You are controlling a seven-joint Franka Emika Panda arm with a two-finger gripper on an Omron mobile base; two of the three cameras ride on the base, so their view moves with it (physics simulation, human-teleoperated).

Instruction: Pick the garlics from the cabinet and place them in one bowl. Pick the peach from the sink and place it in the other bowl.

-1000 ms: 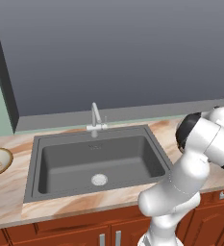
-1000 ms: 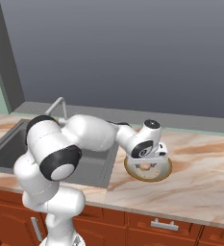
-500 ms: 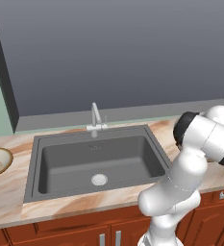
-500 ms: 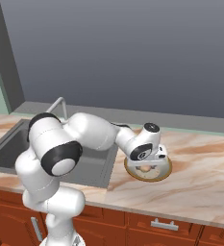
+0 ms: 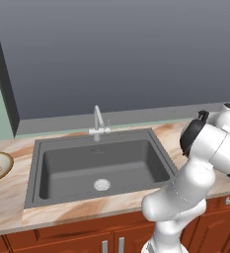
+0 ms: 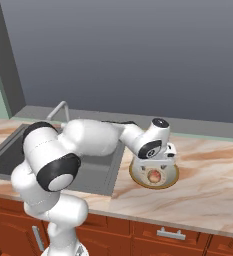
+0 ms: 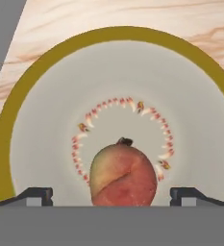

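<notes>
The peach [image 7: 123, 175] lies in a white bowl with an ochre rim [image 7: 46, 62] and a ring of small painted marks. This bowl [image 6: 138, 179] stands on the marble counter just right of the sink [image 6: 8, 150]. My gripper [image 7: 111, 194] hangs right over it and is open, its fingertips [image 7: 39, 194] well clear of the peach on both sides. In the right base view the gripper [image 6: 155, 167] points down at the peach [image 6: 154, 176]. A second bowl [image 5: 0, 163] sits on the counter left of the sink [image 5: 62, 173]. A bit of garlic shows in that bowl, and cabinet doors show below the counter.
A slim silver faucet [image 5: 97, 123] stands behind the basin, which has a round drain [image 5: 102, 185]. A dark wall runs along the back of the counter. Reddish-brown drawers with short silver handles [image 6: 170, 233] lie below the counter edge.
The jaws have spread apart and let go of the peach, which now rests in the bowl. The hand has stayed over the bowl.
</notes>
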